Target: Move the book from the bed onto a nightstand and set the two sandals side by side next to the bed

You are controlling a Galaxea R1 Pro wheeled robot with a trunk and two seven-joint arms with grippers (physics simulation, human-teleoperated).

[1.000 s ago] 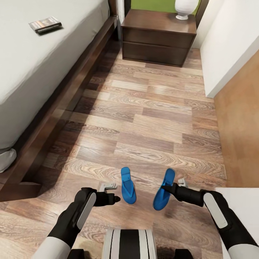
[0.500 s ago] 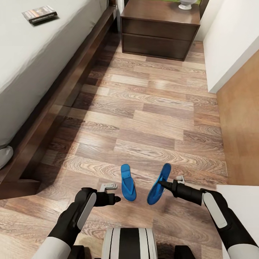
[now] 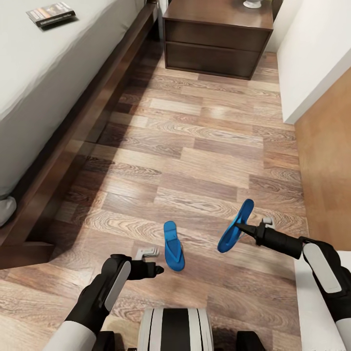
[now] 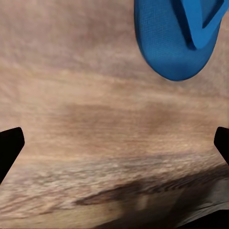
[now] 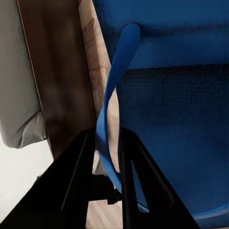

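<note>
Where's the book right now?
In the head view the book lies flat on the bed's pale mattress at the upper left, across the floor from the nightstand and far from both sandals.

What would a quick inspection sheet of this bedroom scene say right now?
Surface: wood plank floor, bare between the bed and the wall.
Job's things: book on the bed; one sandal flat on the floor; other sandal lifted, tilted; nightstand at the far end.
Clutter: white vase on the nightstand.
Grippers: right gripper fingers pinch the lifted sandal's strap; left gripper open, holding nothing.
Cables: nothing seen.
Surroundings: white wall, tan door.
</note>
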